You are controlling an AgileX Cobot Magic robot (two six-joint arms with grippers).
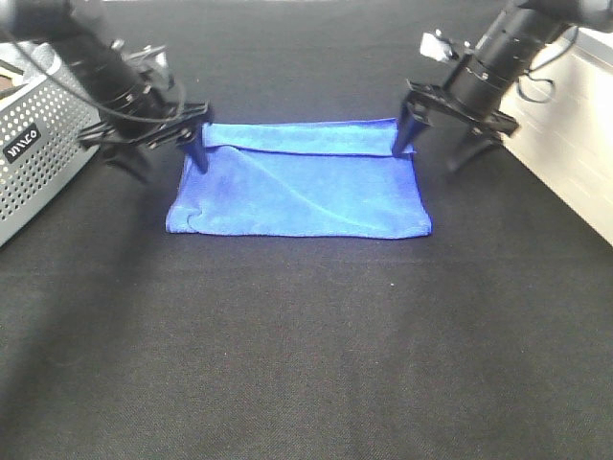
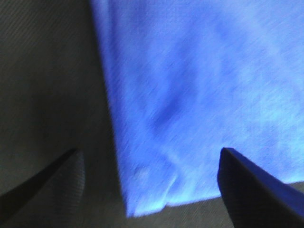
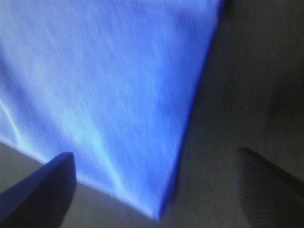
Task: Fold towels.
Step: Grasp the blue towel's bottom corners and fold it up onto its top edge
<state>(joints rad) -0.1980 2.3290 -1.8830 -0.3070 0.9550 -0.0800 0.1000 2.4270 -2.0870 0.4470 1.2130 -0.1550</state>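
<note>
A blue towel (image 1: 302, 187) lies flat on the black table (image 1: 306, 345), with a narrow strip along its far edge folded over. My left gripper (image 1: 163, 158) is open at the towel's far left corner, one finger on the cloth side and one over the table. My right gripper (image 1: 436, 151) is open at the far right corner, standing the same way. In the left wrist view the towel corner (image 2: 204, 85) lies between the open fingers (image 2: 256, 190). In the right wrist view the towel corner (image 3: 104, 85) also lies between the open fingers (image 3: 42, 185). Neither gripper holds the cloth.
A grey perforated metal box (image 1: 38, 144) stands at the left edge next to my left arm. A white surface (image 1: 575, 144) borders the table on the right, behind my right arm. The black tabletop stretches in front of the towel.
</note>
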